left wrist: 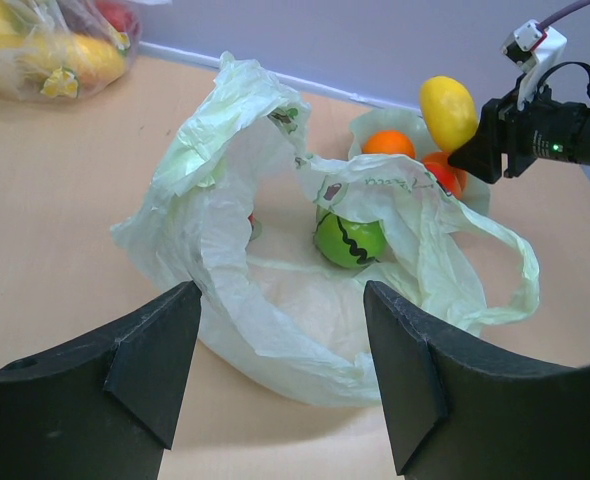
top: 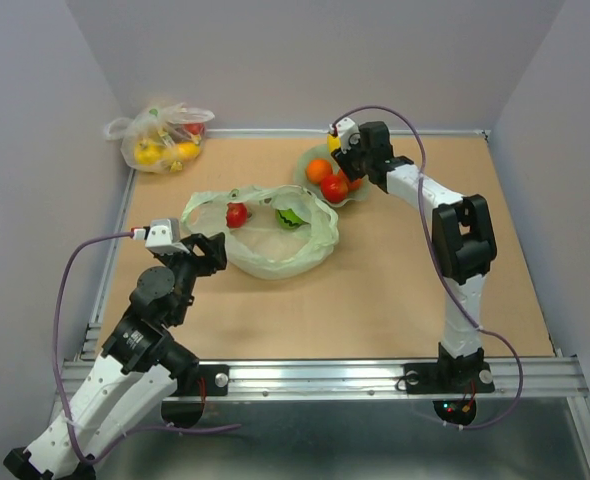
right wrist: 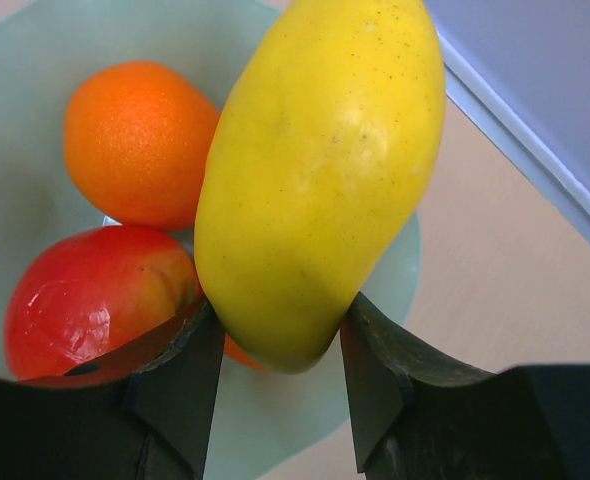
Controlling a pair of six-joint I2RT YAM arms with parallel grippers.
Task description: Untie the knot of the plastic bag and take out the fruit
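Observation:
The pale green plastic bag (top: pixel 275 255) lies with its mouth wide open mid-table; the knot is out of view. Inside it sit a red fruit (top: pixel 237 214) and a green fruit with dark marks (left wrist: pixel 349 240). My left gripper (left wrist: pixel 280 290) stands open just short of the bag's near rim, holding nothing. At the back, my right gripper (right wrist: pixel 280 330) is shut on a yellow fruit (right wrist: pixel 320 170) and hangs over a green bowl (right wrist: pixel 35 60). An orange fruit (right wrist: pixel 135 140) and a red one (right wrist: pixel 90 300) lie in that bowl.
A clear whitish bag (top: pixel 160 135) with yellow and red items rests at the back left corner by the wall. Grey walls close in the board on three sides. A metal rail (top: pixel 325 375) runs along the near edge.

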